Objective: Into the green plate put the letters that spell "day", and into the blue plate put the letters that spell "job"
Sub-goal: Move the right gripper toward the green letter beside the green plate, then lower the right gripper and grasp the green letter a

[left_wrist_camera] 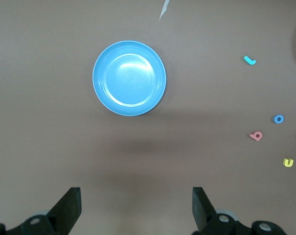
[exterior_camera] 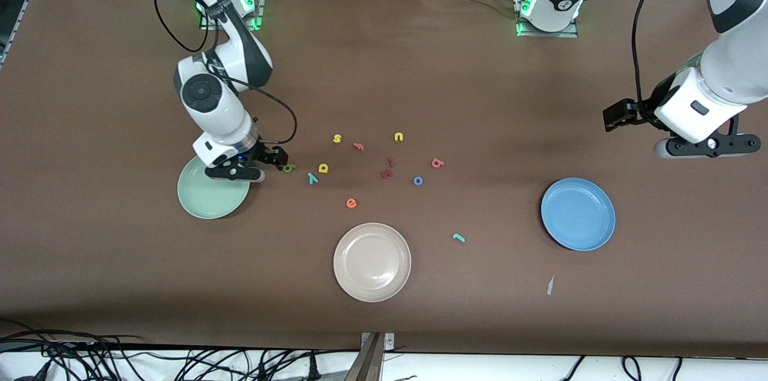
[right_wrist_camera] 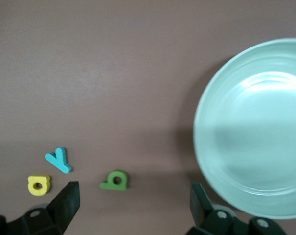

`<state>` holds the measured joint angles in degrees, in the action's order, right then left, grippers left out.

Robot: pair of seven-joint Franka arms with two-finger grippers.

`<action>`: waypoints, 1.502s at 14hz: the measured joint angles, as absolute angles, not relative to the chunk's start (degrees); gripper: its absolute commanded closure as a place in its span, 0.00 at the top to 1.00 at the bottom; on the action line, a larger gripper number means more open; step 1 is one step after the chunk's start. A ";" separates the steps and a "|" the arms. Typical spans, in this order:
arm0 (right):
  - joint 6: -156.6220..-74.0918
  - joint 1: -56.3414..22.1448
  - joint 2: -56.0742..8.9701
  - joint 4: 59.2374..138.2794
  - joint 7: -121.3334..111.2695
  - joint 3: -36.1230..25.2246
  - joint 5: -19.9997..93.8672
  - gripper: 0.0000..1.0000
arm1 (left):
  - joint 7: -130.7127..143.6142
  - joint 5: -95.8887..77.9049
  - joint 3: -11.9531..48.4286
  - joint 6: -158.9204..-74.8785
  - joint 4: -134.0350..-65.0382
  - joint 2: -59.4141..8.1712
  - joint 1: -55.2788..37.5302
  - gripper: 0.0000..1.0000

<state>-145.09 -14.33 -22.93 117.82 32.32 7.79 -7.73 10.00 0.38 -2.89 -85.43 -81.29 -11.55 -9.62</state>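
Observation:
The mint green plate [exterior_camera: 207,198] [right_wrist_camera: 255,127] lies toward the right arm's end of the table. My right gripper [exterior_camera: 240,175] [right_wrist_camera: 133,205] hangs open over that plate's rim and the bare table beside it, holding nothing. The green d [exterior_camera: 289,168] [right_wrist_camera: 115,180], yellow a [exterior_camera: 323,168] [right_wrist_camera: 38,185] and teal y [exterior_camera: 312,178] [right_wrist_camera: 58,160] lie close by. Near the table's middle are the salmon b [exterior_camera: 437,162] [left_wrist_camera: 256,136], blue o [exterior_camera: 418,180] [left_wrist_camera: 279,119] and teal j [exterior_camera: 458,237] [left_wrist_camera: 249,60]. The blue plate [exterior_camera: 578,213] [left_wrist_camera: 129,78] is empty. My left gripper [exterior_camera: 708,146] [left_wrist_camera: 136,205] waits open over bare table beside it.
A beige plate [exterior_camera: 372,261] sits nearest the front camera. Other letters lie among the task's own: yellow s [exterior_camera: 337,138], yellow u [exterior_camera: 398,137] [left_wrist_camera: 288,162], orange e [exterior_camera: 351,203], a red f [exterior_camera: 358,146] and two dark red pieces [exterior_camera: 387,174]. A paper scrap [exterior_camera: 550,284] lies near the blue plate.

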 measured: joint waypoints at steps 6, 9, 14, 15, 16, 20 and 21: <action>-151.89 -16.08 -28.70 117.86 35.79 7.81 -7.76 1.00 | 10.07 0.38 -2.88 -85.42 -81.26 -11.55 -9.64 1.00; -152.90 -16.17 -29.85 117.87 35.85 7.81 -7.76 0.93 | 10.14 0.38 -2.92 -85.41 -81.25 -11.55 -9.64 1.00; -153.10 -16.18 -30.49 118.00 35.86 7.81 -7.76 0.86 | 10.16 0.38 -2.88 -85.41 -81.25 -11.55 -9.66 1.00; -153.10 -16.26 -30.56 118.14 35.86 7.81 -7.78 0.84 | 10.16 0.38 -2.88 -85.41 -81.25 -11.55 -9.66 1.00; -153.10 -16.46 -30.59 118.29 35.86 7.81 -7.78 0.84 | 10.16 0.38 -2.88 -85.41 -81.25 -11.55 -9.66 1.00; -153.21 -17.42 -31.13 118.46 35.87 7.81 -7.79 0.80 | 10.16 0.38 -2.77 -85.41 -81.25 -11.55 -10.22 1.00; -153.40 -17.51 -31.32 118.47 35.87 7.81 -7.97 0.79 | 10.20 0.38 -2.77 -85.41 -81.25 -11.55 -10.38 1.00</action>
